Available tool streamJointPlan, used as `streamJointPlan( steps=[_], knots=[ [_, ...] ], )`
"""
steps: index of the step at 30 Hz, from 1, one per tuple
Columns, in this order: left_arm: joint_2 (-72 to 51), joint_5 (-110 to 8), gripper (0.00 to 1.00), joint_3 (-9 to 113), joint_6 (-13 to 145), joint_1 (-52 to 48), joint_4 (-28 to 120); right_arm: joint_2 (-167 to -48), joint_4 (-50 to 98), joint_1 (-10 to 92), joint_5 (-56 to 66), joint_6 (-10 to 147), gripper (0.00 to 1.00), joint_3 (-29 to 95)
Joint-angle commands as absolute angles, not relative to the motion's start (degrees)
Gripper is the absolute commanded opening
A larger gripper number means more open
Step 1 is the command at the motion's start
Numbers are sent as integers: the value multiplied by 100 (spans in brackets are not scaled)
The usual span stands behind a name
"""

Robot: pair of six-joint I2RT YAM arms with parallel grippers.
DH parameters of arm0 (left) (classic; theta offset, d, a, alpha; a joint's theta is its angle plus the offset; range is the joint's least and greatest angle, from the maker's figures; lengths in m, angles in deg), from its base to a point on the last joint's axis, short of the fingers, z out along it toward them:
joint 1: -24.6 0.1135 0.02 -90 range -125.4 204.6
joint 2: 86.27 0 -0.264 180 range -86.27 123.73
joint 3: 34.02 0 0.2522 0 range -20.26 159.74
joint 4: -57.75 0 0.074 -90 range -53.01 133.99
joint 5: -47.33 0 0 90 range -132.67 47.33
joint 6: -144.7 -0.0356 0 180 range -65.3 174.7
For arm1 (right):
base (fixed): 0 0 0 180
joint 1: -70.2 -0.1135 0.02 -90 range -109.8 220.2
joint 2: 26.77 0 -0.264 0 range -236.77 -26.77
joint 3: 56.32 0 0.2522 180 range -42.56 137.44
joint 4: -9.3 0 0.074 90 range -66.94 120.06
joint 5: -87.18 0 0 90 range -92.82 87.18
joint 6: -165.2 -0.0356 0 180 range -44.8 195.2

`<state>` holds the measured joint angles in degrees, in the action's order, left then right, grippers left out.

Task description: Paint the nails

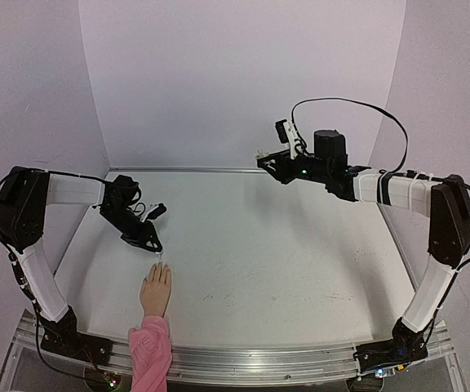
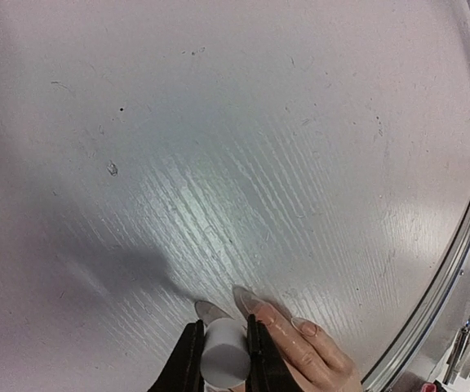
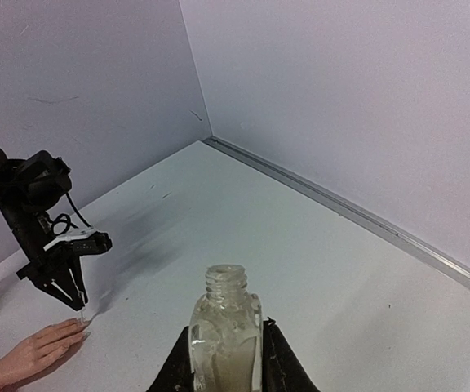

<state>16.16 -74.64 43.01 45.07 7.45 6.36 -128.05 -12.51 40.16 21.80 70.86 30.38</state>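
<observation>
The left gripper (image 2: 224,341) is clamped on a small white brush cap (image 2: 225,367), pointing down just above the nails (image 2: 247,300) of the mannequin hand (image 1: 156,291). The hand lies flat at the table's (image 1: 284,245) near-left edge, pink sleeve (image 1: 149,351) towards the arms. Whether any bristle touches a nail, I can't make out. Well apart on the far right, the raised right gripper (image 3: 225,347) is closed around an uncapped glass bottle (image 3: 224,322).

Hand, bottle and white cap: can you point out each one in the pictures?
hand (image 1: 156,291), top view, back of the hand.
bottle (image 3: 224,336), right wrist view, clear body below the open neck.
white cap (image 2: 226,365), left wrist view, its round end.
</observation>
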Motion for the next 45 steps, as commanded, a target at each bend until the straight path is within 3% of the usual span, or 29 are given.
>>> streamJointPlan(
  steps=[1, 35, 45],
  knots=[
    [1620, -7617, 0, 4324, 4397, 710, 557, -12496, -1641, 3983, 2268, 7045, 0, 3005],
    [2007, -7178, 0, 4681, 4395, 725, 631, -12522, -1656, 3982, 2200, 7005, 0, 3047],
    [1477, -7192, 0, 4415, 4477, 734, 618, -12536, -1651, 3988, 2225, 6988, 0, 3029]
  ],
)
